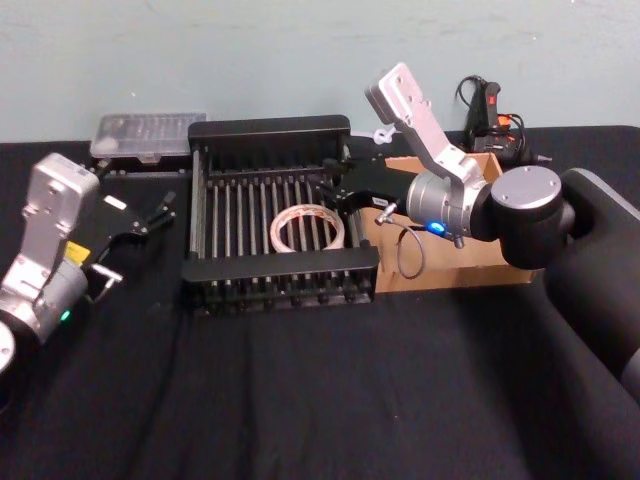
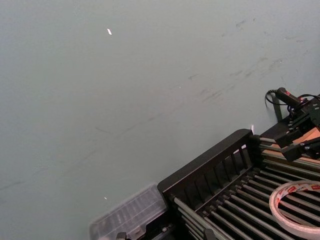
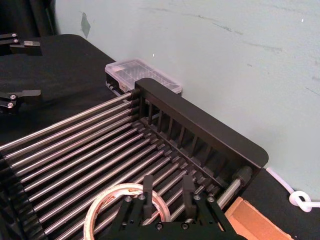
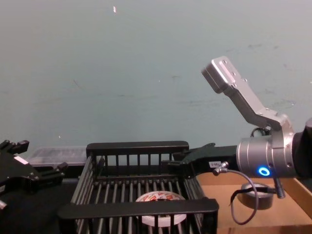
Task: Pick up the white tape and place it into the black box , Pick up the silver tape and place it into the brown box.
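1. While the right gripper (image 1: 338, 187) hangs over the right-hand rail of the black box (image 1: 268, 128), its two fingers (image 3: 148, 190) stand a little apart with nothing between them, pointing across the slats toward the robot's left.
2. White tape (image 1: 306, 228) is down flat on the bars inside the black box, hole facing up, so that half looks done. From the right wrist view the ring lies just below and beside the fingertips.
3. Silver tape (image 4: 256, 197) sits in the brown box (image 1: 490, 166), just under the right forearm in the chest view, resting on the cardboard floor. By the look of it, both rolls are home.
4. Key relation now: the right gripper lies between the two boxes, above the crate's rim, and both tapes sit lower than it. Any coming move is, I judge, a lift up and back clear of the rail, not a reach.
5. Left gripper (image 1: 133, 224) waits well apart on the crate's left side, over the black table (image 1: 320, 400), fingers spread wide and empty.
6. Materials: the crate is hard black plastic with thick rails and shiny metal-looking rods for a floor; the white ring is thin, wide and glossy with red print inside; the grey roll is smaller, thick and dull; the tray is plain brown card with low walls.
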You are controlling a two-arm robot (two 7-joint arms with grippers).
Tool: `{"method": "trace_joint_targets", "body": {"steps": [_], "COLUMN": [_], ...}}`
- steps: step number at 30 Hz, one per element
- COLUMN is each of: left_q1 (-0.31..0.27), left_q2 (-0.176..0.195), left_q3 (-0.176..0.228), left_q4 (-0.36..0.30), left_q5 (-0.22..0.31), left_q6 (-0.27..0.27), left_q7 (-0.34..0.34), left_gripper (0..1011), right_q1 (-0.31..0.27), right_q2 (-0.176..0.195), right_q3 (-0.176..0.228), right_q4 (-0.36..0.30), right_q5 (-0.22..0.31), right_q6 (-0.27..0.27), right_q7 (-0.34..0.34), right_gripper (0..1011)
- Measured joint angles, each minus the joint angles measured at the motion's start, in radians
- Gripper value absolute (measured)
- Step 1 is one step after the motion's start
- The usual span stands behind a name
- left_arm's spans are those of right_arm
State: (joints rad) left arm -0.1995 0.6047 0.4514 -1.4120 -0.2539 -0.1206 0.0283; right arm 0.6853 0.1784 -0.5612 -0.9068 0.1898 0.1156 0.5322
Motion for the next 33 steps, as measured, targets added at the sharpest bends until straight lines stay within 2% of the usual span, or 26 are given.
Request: {"method": "trace_joint_targets", "body": {"steps": [8, 11, 12, 21, 33], "left_q1": [0.000, 0.000, 0.000, 0.000, 0.000], "left_q2": [0.000, 0.000, 0.000, 0.000, 0.000], "left_q3": [0.000, 0.000, 0.000, 0.000, 0.000], "left_q4": [0.000, 0.000, 0.000, 0.000, 0.000], "left_q5": [0.000, 0.000, 0.000, 0.000, 0.000], "left_q6": [0.000, 0.000, 0.000, 0.000, 0.000], "left_q7": [0.000, 0.000, 0.000, 0.000, 0.000], "left_gripper": [1001, 1001, 1001, 1001, 1001], "right_q1": [0.000, 0.000, 0.000, 0.000, 0.000], "right_q2": [0.000, 0.000, 0.000, 0.000, 0.000], "right_q3": [0.000, 0.000, 0.000, 0.000, 0.000], "right_q4": [0.000, 0.000, 0.000, 0.000, 0.000], "right_q5": [0.001, 0.002, 0.002, 0.002, 0.002], "right_q6": [0.001, 0.001, 0.002, 0.002, 0.002], "right_q7": [-0.001, -0.001, -0.001, -0.001, -0.001], "right_gripper": [583, 723, 723, 980, 1002]}}
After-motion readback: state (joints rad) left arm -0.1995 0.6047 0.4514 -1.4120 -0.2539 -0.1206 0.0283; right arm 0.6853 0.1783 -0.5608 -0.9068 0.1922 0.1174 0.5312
